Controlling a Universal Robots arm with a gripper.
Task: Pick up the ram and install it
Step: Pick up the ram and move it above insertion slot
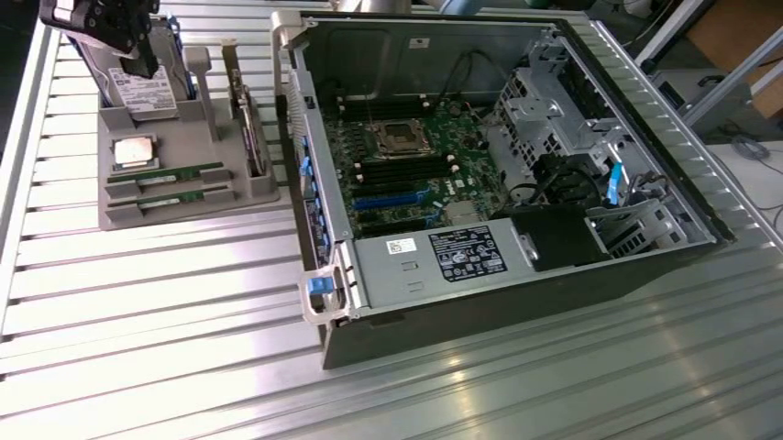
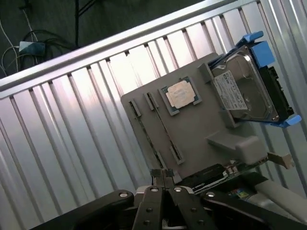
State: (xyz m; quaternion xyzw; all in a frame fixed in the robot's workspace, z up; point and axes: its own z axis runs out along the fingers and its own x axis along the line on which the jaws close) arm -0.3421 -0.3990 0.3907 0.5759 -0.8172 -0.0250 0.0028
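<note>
Green ram (image 1: 165, 174): long axis across tray (image 1: 123, 218), beyond chip (image 1: 132, 151) from hand (image 1: 137, 60)
Hand: pressed together, empty, over tray's drive (image 1: 145, 92)

— What sort of place is this?
— A lab or assembly workshop. A ribbed metal table (image 1: 159, 302) carries an open computer case (image 1: 490, 165), with a grey parts holder (image 1: 171, 183) at its nine o'clock.
— Anything else?
— Aluminium frame bars (image 1: 732, 87) at the case's two o'clock, and loose cables (image 2: 29, 47) beyond the table.

The holder (image 1: 183, 213) stood on the table (image 1: 147, 321), to the exterior view's left of the computer case (image 1: 514, 316); it held hard drive (image 1: 145, 92) farthest, processor (image 1: 134, 152) midway, ram sticks (image 1: 165, 174) nearest.
</note>
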